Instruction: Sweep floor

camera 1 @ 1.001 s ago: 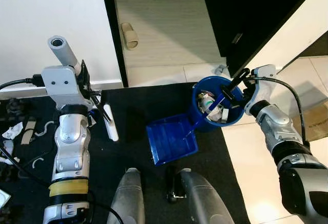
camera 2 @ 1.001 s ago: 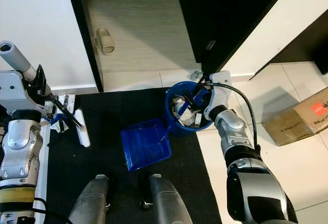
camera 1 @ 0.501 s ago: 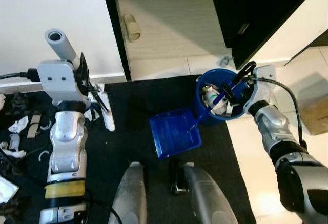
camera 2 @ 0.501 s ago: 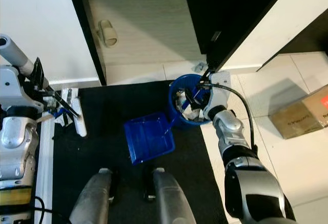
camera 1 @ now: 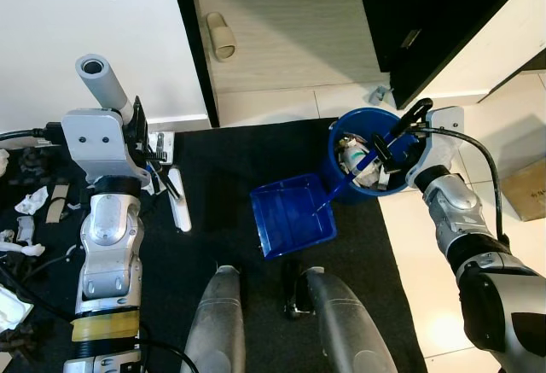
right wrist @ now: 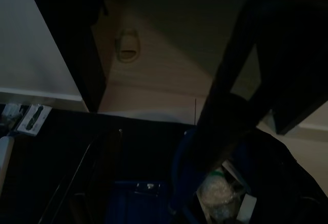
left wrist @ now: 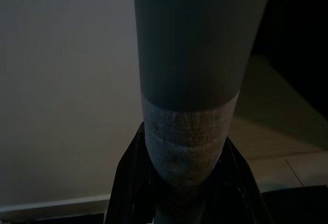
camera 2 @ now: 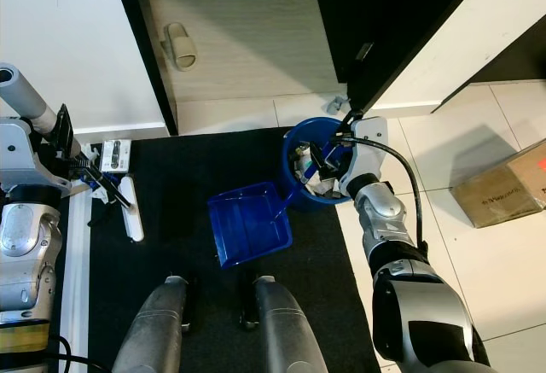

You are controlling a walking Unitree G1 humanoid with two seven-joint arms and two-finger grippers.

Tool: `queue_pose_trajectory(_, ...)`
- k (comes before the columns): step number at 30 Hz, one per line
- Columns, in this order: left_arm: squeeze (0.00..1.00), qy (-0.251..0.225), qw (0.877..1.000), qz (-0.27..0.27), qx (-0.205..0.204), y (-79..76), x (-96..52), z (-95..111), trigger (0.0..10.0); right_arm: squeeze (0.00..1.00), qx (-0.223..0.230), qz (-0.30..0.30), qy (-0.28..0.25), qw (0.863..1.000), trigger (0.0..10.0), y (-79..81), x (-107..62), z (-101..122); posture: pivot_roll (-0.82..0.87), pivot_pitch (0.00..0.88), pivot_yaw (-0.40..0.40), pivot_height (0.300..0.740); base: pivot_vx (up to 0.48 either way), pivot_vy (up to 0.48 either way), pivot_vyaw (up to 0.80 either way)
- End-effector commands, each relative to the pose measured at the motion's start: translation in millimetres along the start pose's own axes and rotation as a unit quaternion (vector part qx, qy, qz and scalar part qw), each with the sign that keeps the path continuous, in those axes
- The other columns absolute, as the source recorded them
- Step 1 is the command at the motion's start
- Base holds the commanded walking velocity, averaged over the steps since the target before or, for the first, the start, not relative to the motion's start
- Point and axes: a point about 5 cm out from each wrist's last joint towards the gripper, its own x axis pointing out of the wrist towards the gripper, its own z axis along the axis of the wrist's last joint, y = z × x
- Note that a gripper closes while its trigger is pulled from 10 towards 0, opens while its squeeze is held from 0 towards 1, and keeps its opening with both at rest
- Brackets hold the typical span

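A blue dustpan [camera 1: 292,218] lies flat on the black mat [camera 1: 222,185], its thin blue handle [camera 1: 351,177] rising toward two o'clock into the blue bin [camera 1: 368,161], which already holds crumpled paper and wrappers. The right end effector [camera 1: 394,141] sits over the bin's rim at the handle's upper end, its black fingers closed on the handle. The pan thus lies at about eight o'clock from that end effector, long axis running eight to two, and the right arm is much the nearer; tipping or lifting the pan looks like the step in hand. At nine o'clock, the left end effector [camera 1: 155,171] holds a grey pole [camera 1: 104,84], probably the broom's, its fingers clamped round the shaft in the left wrist view, above a white bar-shaped head [camera 1: 180,211] on the mat. Scraps of litter [camera 1: 26,202] lie on the floor farther left. A slipper [camera 1: 220,35] rests at twelve o'clock, a cardboard box [camera 2: 503,183] at three, its red label too small to read.
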Motion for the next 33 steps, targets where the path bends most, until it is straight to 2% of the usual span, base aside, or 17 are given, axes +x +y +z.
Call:
queue_pose_trajectory(1,0.0,-0.011,1.0,0.0,0.016,3.8,-3.0,6,10.0,0.0,0.002,0.001,0.005,1.0,10.0,0.1,-4.4,-6,0.21,0.329,-0.084,0.74,0.0,0.0,0.0)
queue_pose_trajectory(7,0.0,-0.011,1.0,-0.001,0.015,3.7,-3.5,6,10.0,0.0,-0.003,0.003,0.01,1.0,10.0,1.9,-5.5,-9,0.21,0.328,-0.083,0.74,0.0,0.0,0.0)
queue_pose_trajectory(8,0.0,-0.011,1.0,-0.001,0.015,3.6,-3.5,6,10.0,0.0,-0.003,0.002,0.01,1.0,9.4,1.5,-5.7,-9,0.22,0.327,-0.083,0.74,0.0,0.0,0.0)
queue_pose_trajectory(10,0.0,-0.011,1.0,-0.001,0.015,3.5,-3.5,6,10.0,0.0,-0.003,0.002,0.01,1.0,9.4,1.3,-5.8,-9,0.21,0.327,-0.083,0.74,0.0,0.0,0.0)
queue_pose_trajectory(11,0.0,-0.011,1.0,0.0,0.015,3.5,-3.5,6,10.0,0.0,-0.004,-0.001,0.01,1.0,3.2,0.5,-6.1,-9,0.21,0.327,-0.083,0.74,0.0,0.0,0.0)
queue_pose_trajectory(12,0.0,-0.011,1.0,0.0,0.014,3.5,-3.7,6,10.0,0.0,-0.005,-0.004,0.01,1.0,0.0,-0.5,-6.4,-9,0.21,0.327,-0.083,0.74,0.0,0.0,0.0)
queue_pose_trajectory(28,0.0,-0.009,1.0,-0.002,0.018,5.0,-3.8,6,10.0,0.0,0.002,-0.035,0.022,0.999,0.0,-6.7,-9.5,-13,0.23,0.313,-0.081,0.74,0.0,0.0,0.0)
queue_pose_trajectory(33,0.0,-0.005,1.0,-0.001,0.018,5.1,-4.4,3,10.0,0.0,0.031,-0.057,0.021,0.998,0.0,-9.5,-12.3,-16,0.21,0.291,-0.079,0.74,0.0,0.0,0.0)
